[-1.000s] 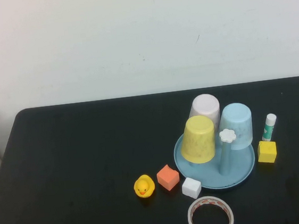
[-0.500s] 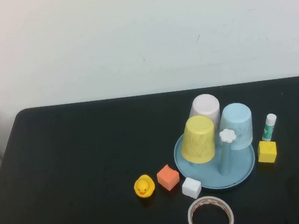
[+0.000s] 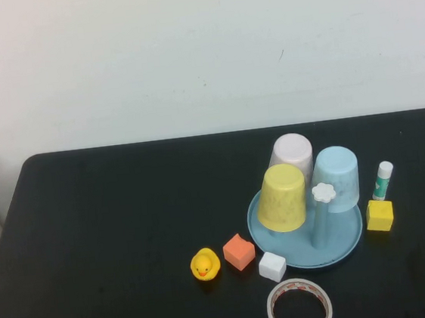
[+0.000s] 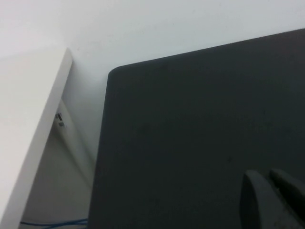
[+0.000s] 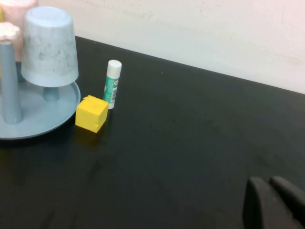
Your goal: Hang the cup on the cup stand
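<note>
The yellow cup (image 3: 282,197) sits upside down over a peg on the left side of the round light-blue cup stand (image 3: 351,243). A pale pink cup (image 3: 291,151) and a light blue cup (image 3: 335,179) hang upside down on other pegs. One peg with a white flower cap (image 3: 323,191) is bare. The stand's rim (image 5: 28,124) and the blue cup (image 5: 49,45) show in the right wrist view. My left gripper (image 4: 269,179) is shut and empty over bare table near its left corner. My right gripper (image 5: 269,183) is shut and empty, right of the stand. Neither arm shows in the high view.
A yellow duck (image 3: 205,264), an orange block (image 3: 239,251), a white cube (image 3: 272,266) and a tape roll (image 3: 299,307) lie in front of the stand. A yellow cube (image 3: 380,215) and a glue stick (image 3: 383,180) stand to its right.
</note>
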You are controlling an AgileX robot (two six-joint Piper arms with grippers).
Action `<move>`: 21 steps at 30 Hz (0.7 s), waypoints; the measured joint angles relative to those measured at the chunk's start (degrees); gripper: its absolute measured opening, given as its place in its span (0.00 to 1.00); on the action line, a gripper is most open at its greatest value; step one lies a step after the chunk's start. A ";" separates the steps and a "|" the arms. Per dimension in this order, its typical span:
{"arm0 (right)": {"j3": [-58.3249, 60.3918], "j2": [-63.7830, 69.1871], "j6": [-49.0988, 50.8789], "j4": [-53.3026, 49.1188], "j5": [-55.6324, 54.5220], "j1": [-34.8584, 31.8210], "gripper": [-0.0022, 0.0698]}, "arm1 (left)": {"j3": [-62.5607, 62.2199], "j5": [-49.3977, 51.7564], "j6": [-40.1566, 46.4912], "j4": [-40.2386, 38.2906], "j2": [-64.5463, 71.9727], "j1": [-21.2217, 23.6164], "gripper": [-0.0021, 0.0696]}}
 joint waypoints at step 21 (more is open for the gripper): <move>0.00 0.00 0.00 0.00 0.00 0.00 0.03 | -0.10 0.22 -0.35 -1.10 0.00 2.96 0.03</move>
